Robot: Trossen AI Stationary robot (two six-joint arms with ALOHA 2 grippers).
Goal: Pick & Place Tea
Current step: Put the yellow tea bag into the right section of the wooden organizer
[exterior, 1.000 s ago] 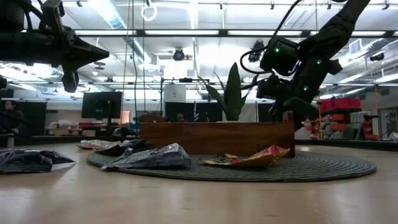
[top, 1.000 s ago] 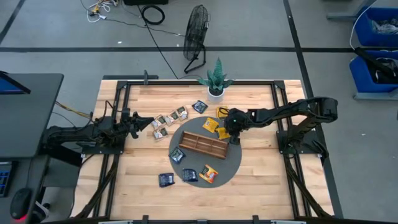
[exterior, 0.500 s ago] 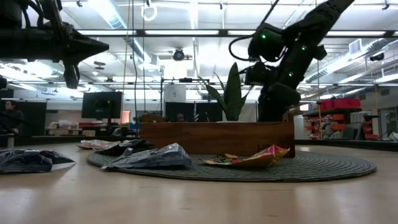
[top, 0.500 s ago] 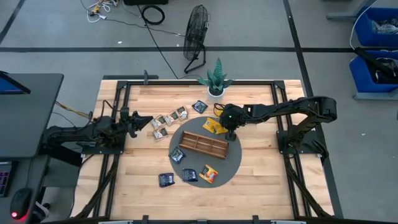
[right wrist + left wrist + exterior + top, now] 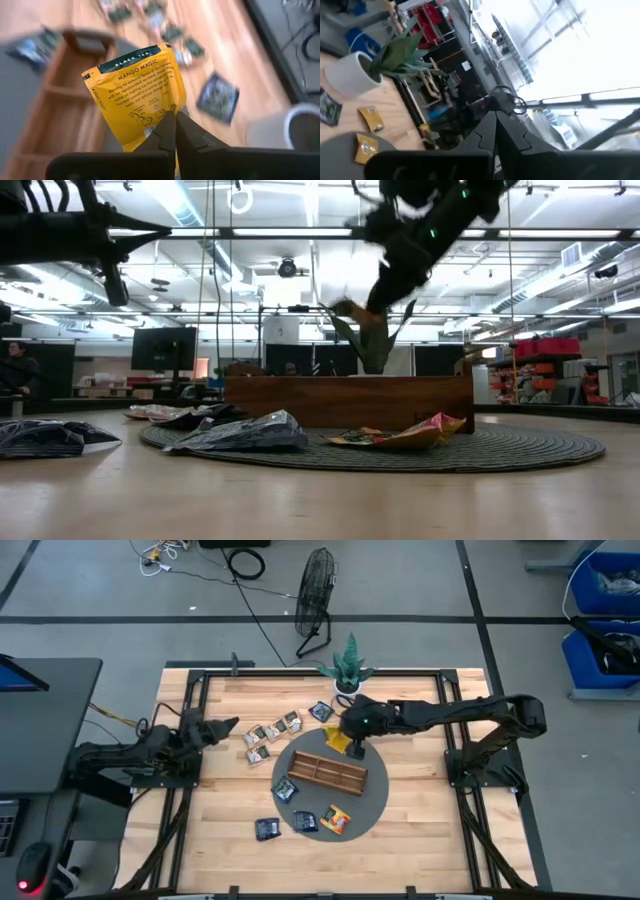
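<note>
My right fingers (image 5: 171, 131) are pinching a yellow-orange tea sachet (image 5: 136, 90), holding it in the air above the wooden tray (image 5: 326, 773). My left fingers (image 5: 494, 145) are hovering clenched over the counter's (image 5: 420, 830) left side.

Even, bright light from above falls on the wooden table (image 5: 400, 820) in the high view, shadows soft and short, nothing glaring. At table height, long ceiling lights (image 5: 300, 232) burn white against a dim room, and the right gripper (image 5: 350, 308) is smeared with motion blur high up. Its own camera shows the yellow sachet (image 5: 137, 92) crisp between the fingertips, print readable, while the wooden tray (image 5: 65, 105) and everything beyond the gripper blurs. From the left wrist, washed-out glare beyond the left gripper (image 5: 495, 130) swallows detail; the white plant pot (image 5: 350, 75) looks soft.
</note>
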